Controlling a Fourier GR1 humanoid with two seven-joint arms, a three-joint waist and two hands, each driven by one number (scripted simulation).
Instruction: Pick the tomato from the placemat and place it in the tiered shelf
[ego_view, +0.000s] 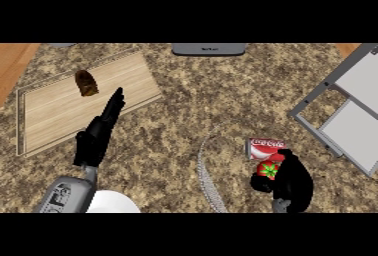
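The tomato (269, 169) sits on the placemat (209, 182), enclosed by the curled fingers of the right hand (290, 181), just below a red soda can (266, 148). The grey tiered shelf (347, 107) stands at the right edge. The left hand (100, 131), fingers straight, extends over a wooden cutting board (55, 112) bearing a brown item (86, 82)
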